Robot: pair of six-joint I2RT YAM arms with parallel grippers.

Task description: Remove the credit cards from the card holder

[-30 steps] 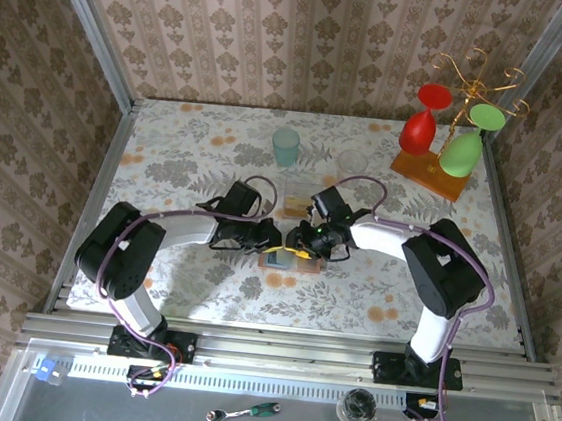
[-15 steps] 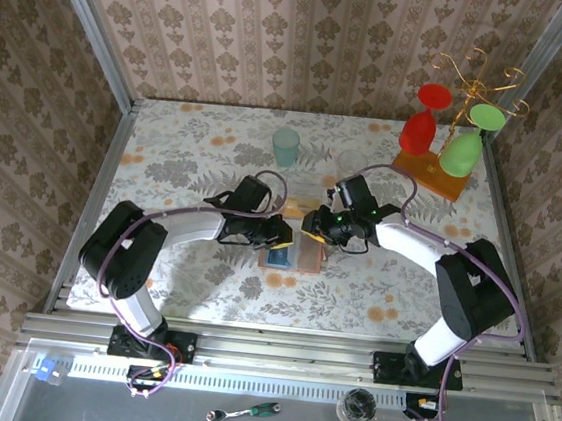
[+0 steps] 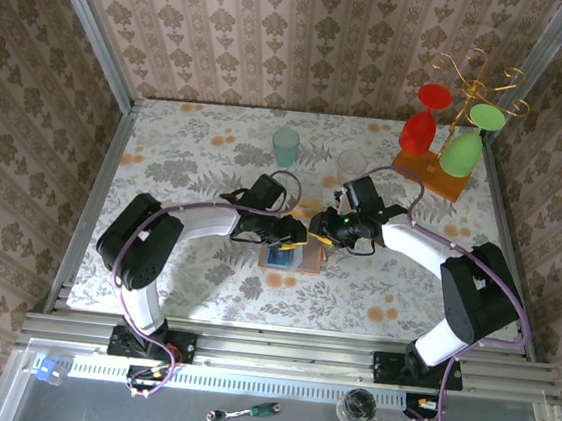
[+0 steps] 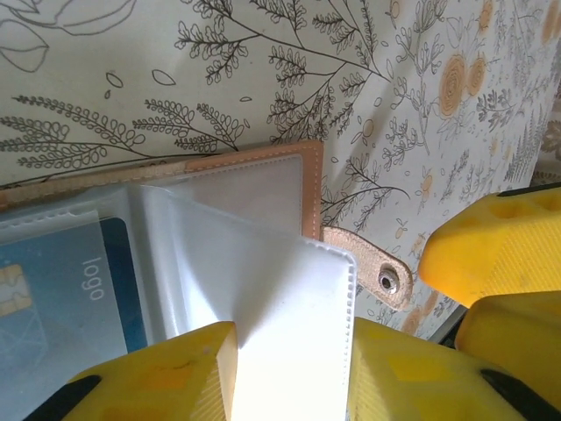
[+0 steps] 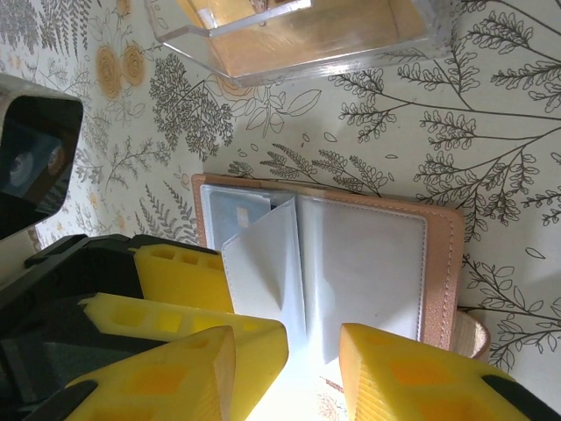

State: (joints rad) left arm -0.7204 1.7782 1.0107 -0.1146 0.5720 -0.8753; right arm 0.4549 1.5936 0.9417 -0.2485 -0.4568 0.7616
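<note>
At the desk's (image 3: 167,148) far right corner an orange rack base (image 3: 427,176) carries two hanging glasses, one red glass (image 3: 423,125) and one green glass (image 3: 463,149). Along the far edge, near its middle, stand one teal cup (image 3: 286,147) and one clear glass (image 3: 351,164), well apart from the work. Just beyond the one card holder (image 3: 291,260) sits a clear box (image 5: 289,39) with a tan inside; both arms reach in front of it.

The card holder lies open and flat at the desk's middle, a little toward the near edge, its snap tab (image 4: 377,267) sticking out on the cloth. One blue card (image 4: 61,289) lies in a sleeve on its left half; I can tell no second card.

The left claw (image 4: 292,338) is over the holder with its yellow jaws apart, and a clear sleeve leaf (image 4: 289,298) rises into the gap. The right claw (image 5: 287,338) faces it from the other side, just beside it, jaws likewise apart over the same leaf. Whether any finger touches the leaf I cannot tell.
</note>
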